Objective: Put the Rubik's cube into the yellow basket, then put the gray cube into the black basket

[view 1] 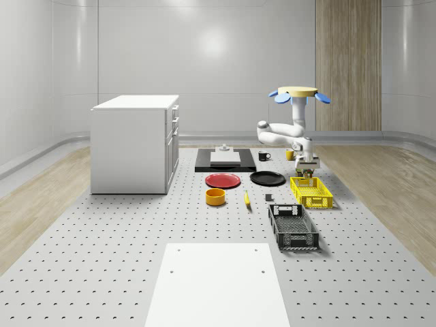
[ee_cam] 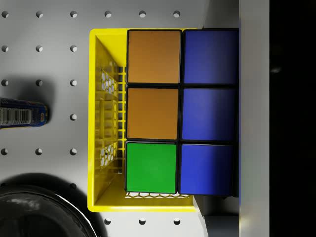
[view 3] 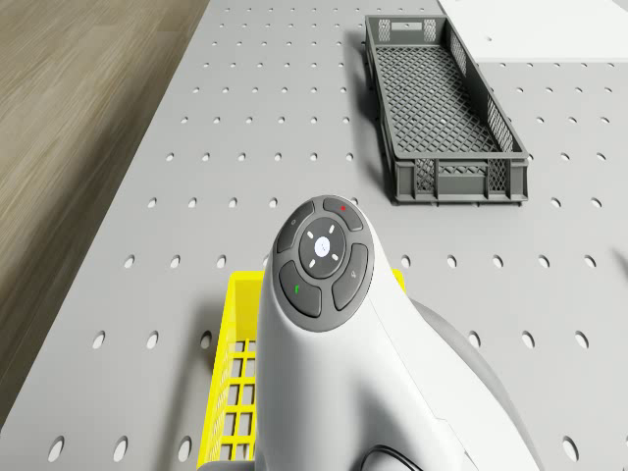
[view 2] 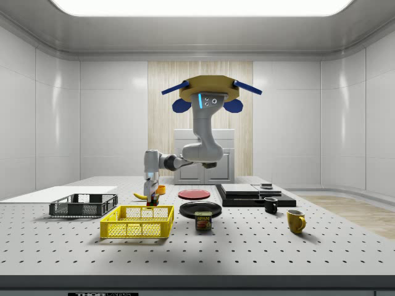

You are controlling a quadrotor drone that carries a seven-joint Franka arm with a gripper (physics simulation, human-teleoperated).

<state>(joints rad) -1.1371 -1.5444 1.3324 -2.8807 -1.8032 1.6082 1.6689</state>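
Rubik's cube (ee_cam: 180, 111) is clamped between the gripper (view 1: 308, 173) fingers, suspended directly above the far end of the yellow basket (view 1: 311, 191) for release. Drone (view 1: 298, 93) hovers beyond the basket. Black basket (view 1: 293, 227) sits nearer.

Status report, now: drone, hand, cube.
Drone hovers by the yellow basket. Hand shut on Rubik's cube, above the basket's end. Black basket empty, path clear.
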